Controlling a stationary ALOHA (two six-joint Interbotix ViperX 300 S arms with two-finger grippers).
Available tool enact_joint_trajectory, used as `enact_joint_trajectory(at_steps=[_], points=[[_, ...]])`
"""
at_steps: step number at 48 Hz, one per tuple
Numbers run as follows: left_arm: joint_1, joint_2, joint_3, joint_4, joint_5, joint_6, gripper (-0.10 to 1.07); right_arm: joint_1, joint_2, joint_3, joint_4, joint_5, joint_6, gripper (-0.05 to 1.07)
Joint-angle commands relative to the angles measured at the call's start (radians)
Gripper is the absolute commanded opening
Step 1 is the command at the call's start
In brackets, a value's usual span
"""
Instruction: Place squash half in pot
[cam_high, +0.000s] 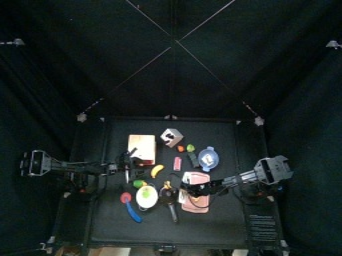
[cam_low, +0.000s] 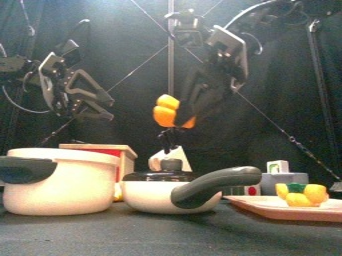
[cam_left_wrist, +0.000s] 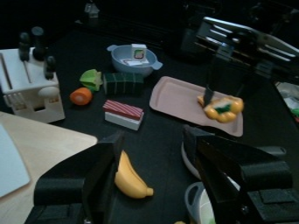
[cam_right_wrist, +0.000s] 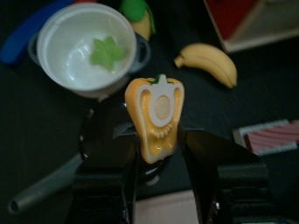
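My right gripper is shut on the yellow-orange squash half and holds it in the air above the table. It also shows in the left wrist view, hanging over the pink tray. The pale round pot with a green piece inside stands beside the squash, not under it. It shows in the top view and at the left of the front view. My left gripper is open and empty, at the table's left side.
A second low pale pan with a dark handle lies by the right gripper. A pink tray, banana, blue bowl, white knife block and striped red block crowd the table.
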Motion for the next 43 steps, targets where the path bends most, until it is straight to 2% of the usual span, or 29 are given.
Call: enact_joint_trajectory(at_steps=[1,11,18,29,37,43], points=[[0.005,-0.018,0.002,0.002,-0.012,0.003,0.91,0.006,0.029,-0.091,-0.023,-0.012,0.000,0.55],[0.014,-0.041,0.021,-0.002,-0.012,0.002,0.92,0.021,0.163,-0.242,-0.057,-0.032,0.000,0.55],[0.014,-0.043,0.023,-0.002,-0.012,0.002,0.92,0.021,0.233,-0.308,-0.054,-0.040,0.000,0.55],[0.014,-0.043,0.025,0.000,-0.009,0.002,0.91,0.029,0.295,-0.350,-0.032,-0.064,0.000,0.56],[0.012,-0.041,0.026,-0.002,-0.009,0.002,0.92,0.029,0.299,-0.351,-0.005,-0.072,0.000,0.57],[0.012,-0.041,0.028,-0.002,-0.009,0.000,0.92,0.029,0.299,-0.350,0.000,-0.083,0.000,0.62]])
